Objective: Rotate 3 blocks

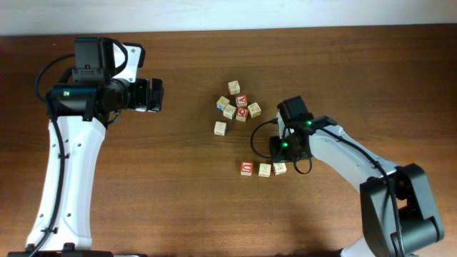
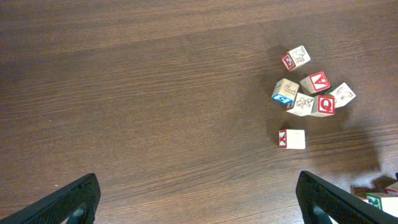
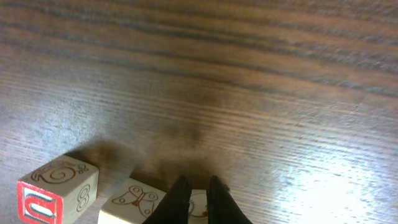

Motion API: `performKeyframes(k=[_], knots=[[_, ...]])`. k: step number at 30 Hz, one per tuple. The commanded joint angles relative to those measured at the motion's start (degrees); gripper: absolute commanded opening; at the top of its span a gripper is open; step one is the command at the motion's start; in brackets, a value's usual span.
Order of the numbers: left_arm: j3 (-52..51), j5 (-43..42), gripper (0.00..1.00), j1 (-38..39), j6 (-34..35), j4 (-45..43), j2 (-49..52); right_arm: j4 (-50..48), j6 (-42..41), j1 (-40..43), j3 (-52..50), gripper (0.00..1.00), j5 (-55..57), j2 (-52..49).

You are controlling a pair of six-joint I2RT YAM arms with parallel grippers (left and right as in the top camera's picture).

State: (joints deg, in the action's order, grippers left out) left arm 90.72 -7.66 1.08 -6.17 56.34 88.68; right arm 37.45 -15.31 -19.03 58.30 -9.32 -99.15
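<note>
Light fell evenly and bright; a pale sheen lay on the dark brown wooden worktop (image 3: 329, 180) in the right wrist view, its near edge blurred.

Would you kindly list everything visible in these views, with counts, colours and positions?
row of blocks: three, one with a red-and-white face, two cream, in a line by the right end effector
clustered blocks: five, cream with some red faces and one blue face, mid-table
single blocks: two, cream, one on the cluster's far side, one on its near side
table: one, dark brown wood, under everything
left end effector: one, black, open, off to the left, away from all blocks
right end effector: one, black, fingers nearly together, at the row's end block
</note>
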Motion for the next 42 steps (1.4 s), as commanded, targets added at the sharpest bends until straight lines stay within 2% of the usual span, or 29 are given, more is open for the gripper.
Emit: performKeyframes(k=[1,4,8,11,14,15,16,17,20,23,30,36,40,42], knots=[[0.4,0.0,0.99,-0.1,0.6,-0.1,-0.2,1.5,-2.2,-0.5,-0.6,0.11,1.4,-1.8],[0.4,0.0,0.99,-0.1,0.6,-0.1,-0.2,2.7,-6.2,-0.5,-0.5,0.11,1.6,-1.8],[0.4,-0.1,0.99,-0.1,0.6,-0.1,-0.2,3.2,-6.2,-0.5,-0.5,0.11,0.8,-1.8],[0.4,0.0,0.99,-0.1,0.6,-0.1,-0.2,5.9,-6.1,1.1,5.1,0.23,1.5,-1.7],[0.4,0.0,0.99,-0.1,0.5,-0.1,-0.2,22.4,-4.0,9.5,20.5,0.27,2.5,-0.3],[0.4,0.0,0.99,-0.1,0.5,-0.1,-0.2,27.0,-4.1,11.8,20.5,0.40,2.4,-0.5],[0.4,0.0,0.99,-0.1,0.6,-0.1,-0.2,32.4,-4.0,14.3,18.4,0.29,1.8,-1.1],[0.4,-0.1,0.99,-0.1,0.6,-0.1,-0.2,32.7,-4.1,14.5,15.0,0.04,0.6,-1.2],[0.4,-0.1,0.99,-0.1,0.6,-0.1,-0.2,25.4,-4.0,13.8,4.1,0.04,-6.0,-1.2],[0.4,-0.1,0.99,-0.1,0.6,-0.1,-0.2,10.9,-4.6,8.5,-3.7,0.04,-10.2,-1.5],[0.4,-0.1,0.99,-0.1,0.6,-0.1,-0.2,3.2,-6.3,2.7,-4.3,0.04,-12.2,-1.5],[0.4,-2.2,0.99,-0.1,0.6,0.3,-0.2,-1.6,-7.7,2.1,-4.3,0.04,-18.7,-1.5],[0.9,0.0,0.99,-0.1,0.5,0.8,-0.3,3.3,-6.6,3.8,0.6,0.26,-13.6,-1.5],[0.9,0.0,0.99,-0.1,0.5,0.7,-0.3,5.4,-5.9,4.1,2.2,0.30,-8.5,-1.5]])
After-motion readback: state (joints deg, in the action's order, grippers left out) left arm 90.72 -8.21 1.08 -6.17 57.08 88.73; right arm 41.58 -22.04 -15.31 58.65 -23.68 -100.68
